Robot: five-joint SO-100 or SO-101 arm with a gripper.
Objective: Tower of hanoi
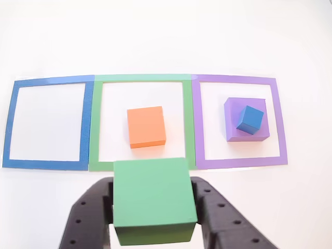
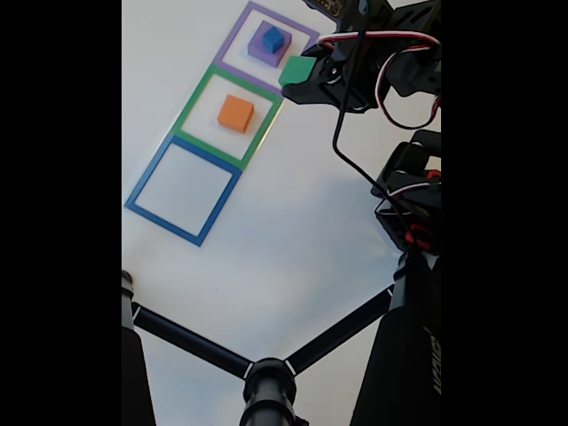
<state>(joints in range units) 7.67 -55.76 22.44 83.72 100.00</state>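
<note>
My gripper [image 1: 154, 207] is shut on the green block [image 1: 153, 199], which hangs above the table's near side, in front of the green tape square [image 1: 96, 124]. In the fixed view the gripper [image 2: 302, 78] holds the green block [image 2: 295, 70] beside the tape squares. The orange block [image 1: 147, 127] lies flat inside the green tape square, also seen as the orange block [image 2: 235, 114]. The purple block [image 1: 233, 129] sits inside the purple tape square [image 1: 280, 119] with the small blue cube [image 1: 250, 120] resting on top of it, turned at an angle.
A blue tape square [image 1: 10, 124] at the left of the other view has nothing in it. In the fixed view, black tripod legs [image 2: 266, 382] stand in the foreground and the arm's body with cables [image 2: 408, 177] fills the right side.
</note>
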